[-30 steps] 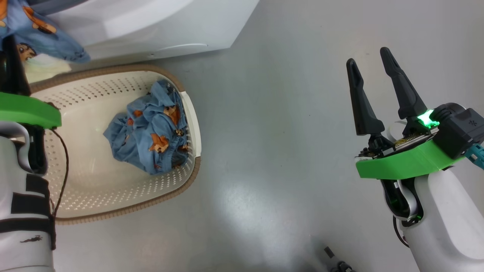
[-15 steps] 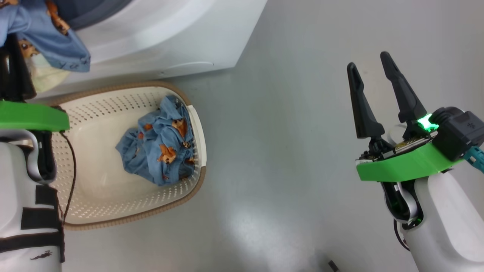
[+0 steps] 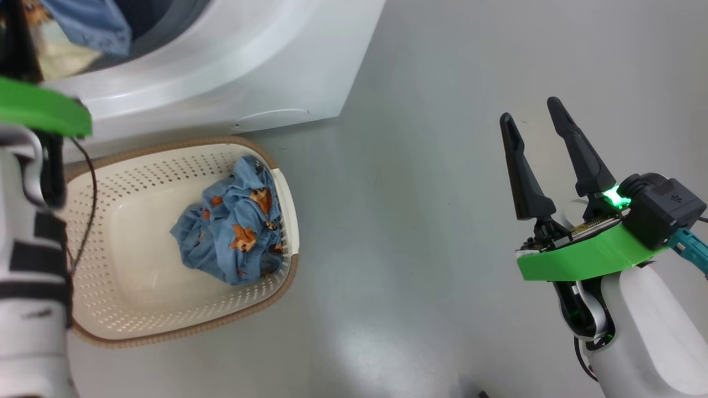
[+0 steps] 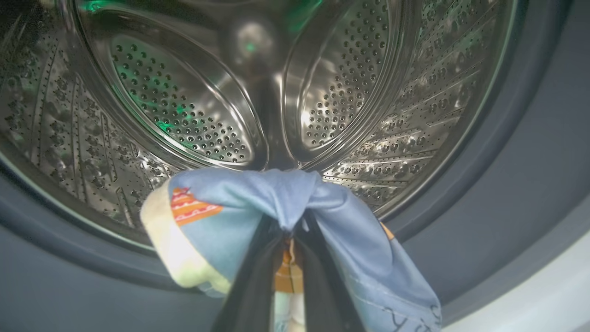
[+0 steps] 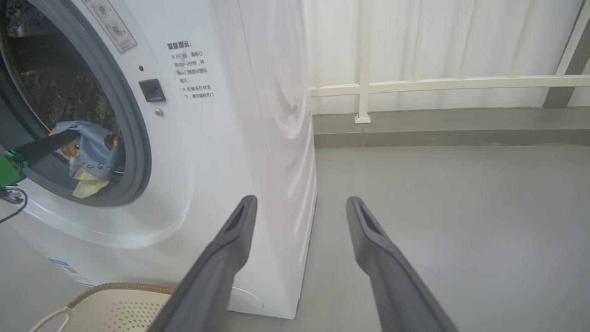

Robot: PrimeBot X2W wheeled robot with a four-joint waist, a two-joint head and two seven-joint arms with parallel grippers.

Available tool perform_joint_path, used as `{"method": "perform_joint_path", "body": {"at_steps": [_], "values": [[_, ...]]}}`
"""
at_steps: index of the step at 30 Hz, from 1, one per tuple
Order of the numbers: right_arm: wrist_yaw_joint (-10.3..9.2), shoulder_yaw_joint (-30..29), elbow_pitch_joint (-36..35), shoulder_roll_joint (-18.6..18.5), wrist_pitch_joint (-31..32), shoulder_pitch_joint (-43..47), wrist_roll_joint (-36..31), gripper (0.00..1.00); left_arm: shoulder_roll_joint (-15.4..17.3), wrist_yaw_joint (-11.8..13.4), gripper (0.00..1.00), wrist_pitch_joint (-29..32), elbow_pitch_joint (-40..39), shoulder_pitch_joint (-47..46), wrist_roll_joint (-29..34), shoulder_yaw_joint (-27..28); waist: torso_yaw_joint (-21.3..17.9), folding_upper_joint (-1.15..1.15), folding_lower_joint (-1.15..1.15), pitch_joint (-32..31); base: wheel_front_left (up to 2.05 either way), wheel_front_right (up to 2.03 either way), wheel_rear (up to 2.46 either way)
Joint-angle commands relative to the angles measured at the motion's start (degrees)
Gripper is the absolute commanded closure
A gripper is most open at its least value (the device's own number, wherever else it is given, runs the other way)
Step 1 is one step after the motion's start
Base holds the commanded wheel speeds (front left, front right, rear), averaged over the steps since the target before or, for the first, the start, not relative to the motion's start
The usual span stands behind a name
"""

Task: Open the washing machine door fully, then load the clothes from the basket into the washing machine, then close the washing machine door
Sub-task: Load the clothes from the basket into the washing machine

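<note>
My left gripper (image 4: pixel 290 228) is clamped on one soft light-blue printed garment (image 4: pixel 239 203) at the mouth of the white washing machine's steel drum (image 4: pixel 184 106). A second blue garment (image 3: pixel 232 235) lies by the right wall of the one cream perforated basket (image 3: pixel 138 166); my right gripper (image 3: pixel 529 109) stands wide, empty.

In the left wrist view the tips of the left gripper (image 4: pixel 289 230) are wrapped by the held garment (image 4: pixel 258 198), and its blurred fingers (image 4: pixel 251 290) are cut by the bottom edge. In the head view the garment's top is lost past the upper edge, as is most of the washer (image 3: pixel 232 72). The left side of the basket (image 3: pixel 138 265) is covered by the left forearm (image 3: pixel 27 276). In the right wrist view the basket is cut by the bottom edge, and the print (image 5: pixel 191 69) on the washer can be partly read.
</note>
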Motion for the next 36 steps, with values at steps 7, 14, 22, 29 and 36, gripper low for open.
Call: {"method": "perform_joint_path", "body": {"at_steps": [7, 14, 22, 29, 36], "values": [[0.25, 1.64, -1.7, 0.04, -0.46, 1.56, 0.17, 0.0, 3.41, 0.84, 1.0, 0.25, 8.95, -10.38, 2.06, -1.41, -1.62, 0.0, 0.01, 2.0, 0.0, 0.0, 0.0], [0.25, 2.73, -1.53, 1.04, -0.46, -0.09, 0.43, 0.0, 5.68, 2.5, 1.0, -0.2, 15.09, -18.58, 4.05, -2.85, -3.96, 0.0, 0.01, 4.22, 0.0, 0.0, 0.0], [0.25, 3.2, -1.58, 2.0, -0.46, -1.26, 0.55, 0.0, 8.39, 5.92, 1.0, -0.33, 8.73, -20.0, 6.78, -3.13, -6.11, 0.0, 0.01, 6.7, 0.0, 0.0, 0.0], [0.25, 3.3, -1.51, 2.4, -0.46, -1.63, 0.67, 0.0, 8.89, 6.35, 1.0, -0.34, 13.99, -19.61, 7.02, -3.34, -7.01, 0.0, 0.01, 7.3, 0.0, 0.0, 0.0], [0.25, 2.63, -1.47, 2.28, -0.46, -1.72, 0.48, 0.0, 8.3, 5.31, 0.0, 0.19, 22.95, -21.92, 7.21, -4.83, -6.15, 0.0, 0.01, 6.86, 0.0, 0.0, 0.0]]}}
